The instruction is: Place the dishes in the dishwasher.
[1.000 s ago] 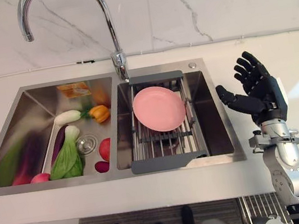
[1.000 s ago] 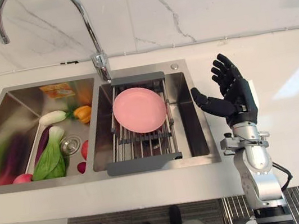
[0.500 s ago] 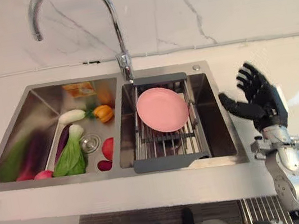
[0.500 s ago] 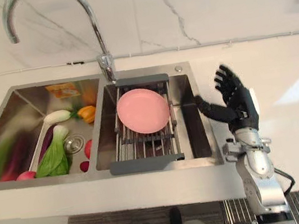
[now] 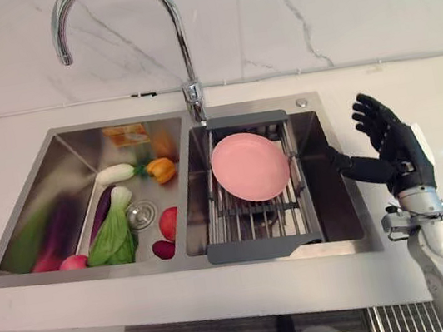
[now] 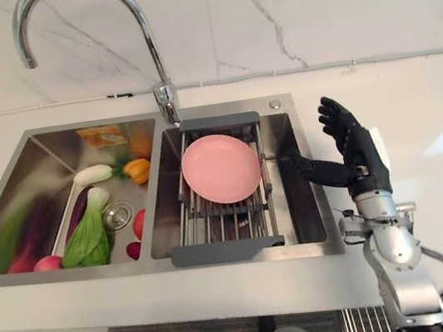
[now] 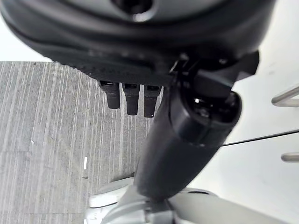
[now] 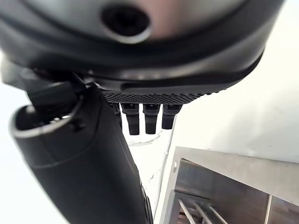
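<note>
Double steel sink [image 5: 19,274] set in a white counter [image 5: 41,304], marble wall behind. Left basin: purple eggplant [image 5: 101,214], green bok choy [image 5: 113,234], white radish [image 5: 115,173], orange pepper [image 5: 160,170], a red tomato [image 5: 168,222] near the drain [image 5: 141,214], a pink round veg [image 5: 73,262] at the front edge, an orange packet [image 5: 125,134] against the back wall. Tall curved faucet [image 5: 184,54] stands at the divider between basins. Right basin: a wire drying rack [image 5: 256,249] spans it front to back; the pink plate [image 5: 250,166] lies on the rack, toward its rear (tilted a bit, resting on the wires). Right hand [image 5: 396,151] hovers over the counter just right of the right basin, palm facing the sink, fingers spread wide and straight, thumb reaching over the basin's right rim, holding nothing, apart from the plate. Left hand [image 7: 140,56] shows in its own wrist view above a grey striped floor [image 7: 46,140], fingers [image 7: 132,98] straight and relaxed, empty.
</note>
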Robot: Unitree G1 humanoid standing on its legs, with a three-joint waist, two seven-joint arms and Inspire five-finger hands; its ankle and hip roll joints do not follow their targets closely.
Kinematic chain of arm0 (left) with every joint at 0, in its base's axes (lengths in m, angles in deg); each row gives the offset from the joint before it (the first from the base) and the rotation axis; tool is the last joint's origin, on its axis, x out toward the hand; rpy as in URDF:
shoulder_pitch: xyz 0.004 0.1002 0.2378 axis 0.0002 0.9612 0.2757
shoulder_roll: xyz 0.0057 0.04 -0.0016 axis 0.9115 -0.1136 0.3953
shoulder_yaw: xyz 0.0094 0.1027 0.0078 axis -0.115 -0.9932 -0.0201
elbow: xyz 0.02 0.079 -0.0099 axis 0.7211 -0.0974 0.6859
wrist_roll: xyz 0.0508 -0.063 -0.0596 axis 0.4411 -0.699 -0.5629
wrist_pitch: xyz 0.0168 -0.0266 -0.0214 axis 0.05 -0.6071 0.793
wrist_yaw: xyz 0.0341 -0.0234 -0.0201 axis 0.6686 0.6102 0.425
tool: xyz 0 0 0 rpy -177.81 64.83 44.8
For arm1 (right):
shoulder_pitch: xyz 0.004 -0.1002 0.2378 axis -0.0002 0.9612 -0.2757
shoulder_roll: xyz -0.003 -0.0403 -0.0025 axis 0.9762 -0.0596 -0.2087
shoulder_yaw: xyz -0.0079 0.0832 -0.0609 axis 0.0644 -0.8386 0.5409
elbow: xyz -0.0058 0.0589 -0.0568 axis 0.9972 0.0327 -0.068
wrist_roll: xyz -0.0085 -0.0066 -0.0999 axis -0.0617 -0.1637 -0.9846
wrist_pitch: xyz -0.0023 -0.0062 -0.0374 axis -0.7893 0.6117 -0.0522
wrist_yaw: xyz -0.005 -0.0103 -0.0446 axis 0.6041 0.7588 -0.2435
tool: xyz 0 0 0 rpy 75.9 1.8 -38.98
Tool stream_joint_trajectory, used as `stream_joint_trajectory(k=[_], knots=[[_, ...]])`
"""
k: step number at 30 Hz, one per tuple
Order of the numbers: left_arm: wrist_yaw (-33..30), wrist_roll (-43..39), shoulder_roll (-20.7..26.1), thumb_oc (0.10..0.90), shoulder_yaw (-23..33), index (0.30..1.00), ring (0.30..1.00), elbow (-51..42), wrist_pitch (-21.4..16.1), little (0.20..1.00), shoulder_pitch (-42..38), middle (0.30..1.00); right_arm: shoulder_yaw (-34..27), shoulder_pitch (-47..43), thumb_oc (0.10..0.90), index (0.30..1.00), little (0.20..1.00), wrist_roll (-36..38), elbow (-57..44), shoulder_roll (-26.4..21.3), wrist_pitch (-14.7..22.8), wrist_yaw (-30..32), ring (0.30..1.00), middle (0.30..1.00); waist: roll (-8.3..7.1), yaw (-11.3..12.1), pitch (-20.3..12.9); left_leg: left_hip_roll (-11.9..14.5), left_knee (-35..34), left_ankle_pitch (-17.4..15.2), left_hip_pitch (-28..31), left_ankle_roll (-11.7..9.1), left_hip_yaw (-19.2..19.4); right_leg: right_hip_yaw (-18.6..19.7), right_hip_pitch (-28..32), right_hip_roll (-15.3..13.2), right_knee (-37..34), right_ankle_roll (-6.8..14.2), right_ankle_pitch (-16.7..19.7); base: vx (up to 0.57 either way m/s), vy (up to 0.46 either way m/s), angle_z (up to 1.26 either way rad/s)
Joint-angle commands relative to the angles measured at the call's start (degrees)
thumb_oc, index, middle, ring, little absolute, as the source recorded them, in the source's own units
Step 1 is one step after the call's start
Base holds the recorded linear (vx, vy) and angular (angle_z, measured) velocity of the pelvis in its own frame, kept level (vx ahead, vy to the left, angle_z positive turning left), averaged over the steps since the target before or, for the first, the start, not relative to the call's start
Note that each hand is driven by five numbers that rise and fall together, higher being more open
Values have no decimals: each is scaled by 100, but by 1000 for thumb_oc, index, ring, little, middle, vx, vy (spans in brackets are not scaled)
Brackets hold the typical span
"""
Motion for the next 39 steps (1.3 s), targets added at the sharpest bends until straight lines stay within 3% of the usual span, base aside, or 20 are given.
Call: stream_joint_trajectory(k=[1,11,18,31,35,38,39], knots=[[106,140,158,800,-168,900,900,235,-36,900,-25,900,23,-386,800,900,900,-447,-666,-515,203,-508,900,900,-70,37,-421,587,-174,461,-78,-386,-81,-508,111,-789,236,1049,-221,0,0,0],[337,200,187,800,-286,900,900,221,-34,900,-9,900,625,-885,800,900,900,-403,-702,-1402,-151,-1397,900,900,-102,144,-450,501,-174,431,-83,-341,-155,-573,153,-871,211,1078,-177,-12,15,4],[430,232,167,800,-245,900,900,281,-18,900,71,900,615,-797,800,900,900,-741,-558,-1741,-312,-1653,900,900,-123,183,-472,447,-174,401,-84,-318,-176,-614,183,-910,189,1093,-154,-2,7,1],[429,378,137,800,-155,900,900,278,21,900,118,900,743,-534,800,900,900,-2238,-424,-1260,-320,-1549,900,900,-108,220,-426,388,-174,364,-95,-277,-229,-666,221,-959,138,1110,-137,0,0,0],[364,433,101,800,-174,900,900,230,52,900,109,900,813,-497,800,900,900,-2964,-264,-1038,-309,-1320,900,900,-93,243,-403,362,-174,347,-90,-250,-247,-685,245,-975,144,1116,-141,0,0,0],[344,442,98,800,-182,900,900,217,57,900,102,900,826,-486,800,900,900,-3118,-215,-985,-309,-1225,900,900,-93,244,-406,353,-174,346,-98,-241,-255,-696,244,-981,146,1119,-136,-15,12,3],[297,437,78,800,-184,900,900,209,80,900,99,900,824,-492,800,900,900,-3510,-173,-922,-288,-1011,900,900,-89,247,-389,333,-174,397,-125,-221,-270,-694,207,-1002,173,1111,-94,0,0,0]])
